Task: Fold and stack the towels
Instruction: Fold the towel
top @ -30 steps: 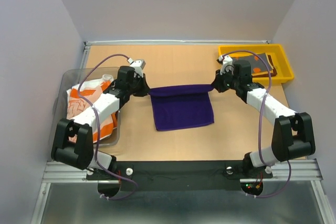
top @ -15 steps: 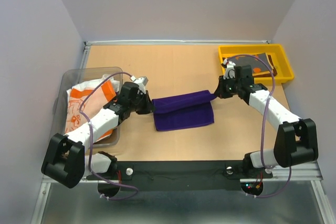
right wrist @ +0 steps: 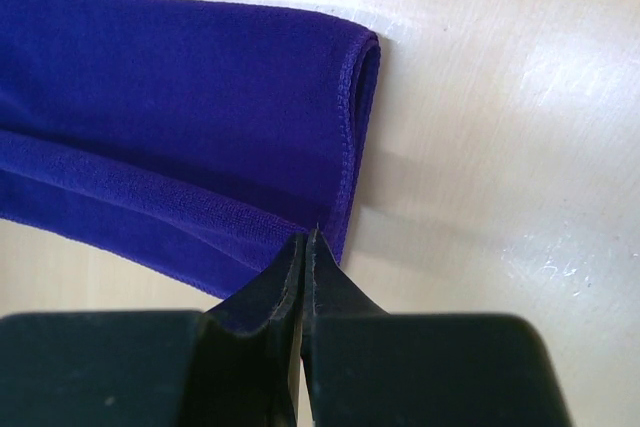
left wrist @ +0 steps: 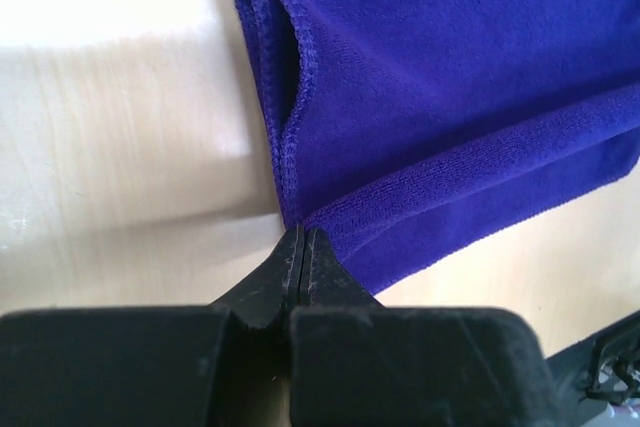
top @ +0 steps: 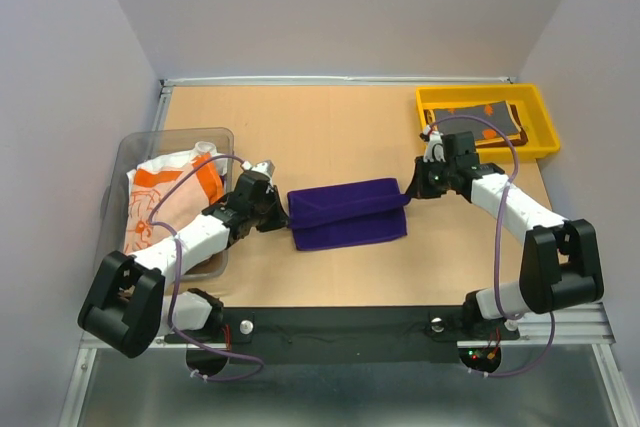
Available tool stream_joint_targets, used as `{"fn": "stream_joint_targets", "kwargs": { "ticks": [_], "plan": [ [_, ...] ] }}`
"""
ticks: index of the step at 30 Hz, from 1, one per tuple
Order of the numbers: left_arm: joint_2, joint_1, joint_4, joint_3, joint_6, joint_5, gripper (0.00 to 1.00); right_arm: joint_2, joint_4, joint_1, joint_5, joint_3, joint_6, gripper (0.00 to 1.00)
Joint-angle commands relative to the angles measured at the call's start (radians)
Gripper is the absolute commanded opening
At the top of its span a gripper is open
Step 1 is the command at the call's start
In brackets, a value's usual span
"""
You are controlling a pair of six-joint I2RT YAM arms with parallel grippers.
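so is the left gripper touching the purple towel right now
Touching. In the left wrist view the left gripper has its fingers shut, their tips pinching the purple towel at its folded corner, with no gap between cloth and tips.

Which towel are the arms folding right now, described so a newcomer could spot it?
Look at the middle of the wooden table, between the clear bin on the left and the yellow tray at the far right. The purple towel lies there, folded over, each end pinched by a gripper. It is the only plain purple cloth and the only one lying directly on the tabletop.
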State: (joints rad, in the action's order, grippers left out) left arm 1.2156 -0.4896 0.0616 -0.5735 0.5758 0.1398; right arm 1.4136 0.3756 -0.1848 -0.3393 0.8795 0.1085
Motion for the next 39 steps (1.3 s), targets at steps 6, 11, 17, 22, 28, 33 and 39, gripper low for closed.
{"fn": "stream_joint_targets", "kwargs": {
  "ticks": [6, 11, 17, 22, 28, 33, 39],
  "plan": [
    [0.018, -0.003, 0.053, -0.031, -0.008, -0.066, 0.00, -0.010, 0.008, 0.004, -0.013, -0.019, 0.019, 0.01],
    [-0.022, -0.003, 0.081, -0.043, -0.011, -0.065, 0.00, -0.044, 0.023, 0.004, -0.033, -0.014, 0.034, 0.01],
    [-0.059, -0.006, 0.116, -0.069, -0.019, -0.069, 0.00, -0.085, 0.046, 0.004, -0.033, -0.014, 0.042, 0.01],
    [-0.068, -0.018, 0.136, -0.077, -0.017, -0.069, 0.00, -0.107, 0.063, 0.004, -0.053, -0.023, 0.054, 0.01],
    [-0.042, -0.024, 0.124, -0.031, -0.002, -0.078, 0.00, -0.064, 0.065, 0.004, -0.061, -0.065, 0.077, 0.01],
    [0.002, -0.046, 0.084, 0.007, 0.016, -0.054, 0.02, 0.001, 0.066, 0.004, -0.072, -0.088, 0.105, 0.04],
    [-0.057, -0.072, 0.072, 0.050, 0.058, -0.059, 0.02, -0.018, 0.065, 0.004, -0.066, -0.114, 0.120, 0.04]
  ]
}}
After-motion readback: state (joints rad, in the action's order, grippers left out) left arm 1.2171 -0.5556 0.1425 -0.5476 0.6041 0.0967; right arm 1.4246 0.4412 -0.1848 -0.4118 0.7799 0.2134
